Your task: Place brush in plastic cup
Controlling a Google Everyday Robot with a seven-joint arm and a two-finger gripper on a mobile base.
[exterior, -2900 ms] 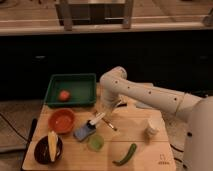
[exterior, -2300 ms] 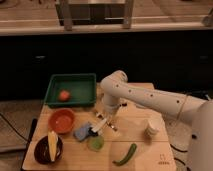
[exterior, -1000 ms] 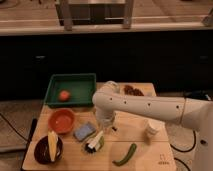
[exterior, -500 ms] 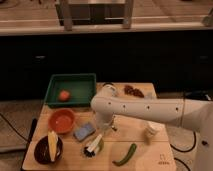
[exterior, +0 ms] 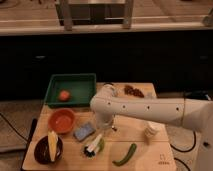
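Note:
The brush is held tilted over the light-green plastic cup near the board's front. Its white handle points up and right, and its dark head is at the lower left. My gripper hangs just above and behind the cup, at the end of the white arm that reaches in from the right. It holds the brush handle. The cup is mostly hidden by the brush.
A blue sponge lies left of the cup, next to an orange bowl. A dark bowl with a yellow item is at front left. A green tray holds a red fruit. A green chili, a white cup and brown food are also here.
The arm carried the brush from beside the sponge to the green cup. The brush is now held over the cup, and the gripper has stayed at about the same height.

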